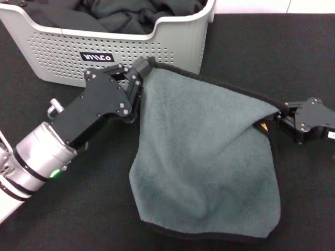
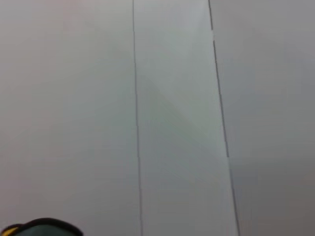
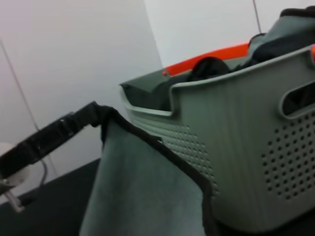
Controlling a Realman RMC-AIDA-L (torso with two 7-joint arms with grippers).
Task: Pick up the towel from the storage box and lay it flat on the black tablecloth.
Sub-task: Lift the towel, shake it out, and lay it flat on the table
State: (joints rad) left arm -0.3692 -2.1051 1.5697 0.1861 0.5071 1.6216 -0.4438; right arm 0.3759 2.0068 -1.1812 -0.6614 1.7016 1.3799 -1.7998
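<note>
The towel (image 1: 204,157) is held stretched between both grippers, in front of the storage box (image 1: 172,44) and over the black tablecloth (image 1: 78,209). One upper corner is pinched by the left gripper (image 1: 137,78), fingers pressed together on the black hem just beside the box's front wall. The left arm is seen coming in from the lower left of the head view, silver wrist section low, black gripper body angled up and toward the box. The opposite corner is pinched by the right gripper (image 1: 280,116), closed on the hem at the towel's right edge; the right arm enters from the right edge, gripper pointed toward the left. An orange tag (image 1: 263,126) is visible at that corner.

The towel's top edge is pulled fairly taut between the two pinch points; the rest is draped down toward the camera, lower edge rounded and lying on the tablecloth. Contact of the middle part with the cloth cannot be told.

Dark cloths (image 1: 131,13) are seen piled inside the box. In the right wrist view the towel (image 3: 142,191) hangs in front of the box (image 3: 246,147), its corner gripped by the left gripper (image 3: 74,125) farther off. Only a pale wall (image 2: 172,98) and, at the bottom left, a bit of the towel are shown in the left wrist view.
</note>
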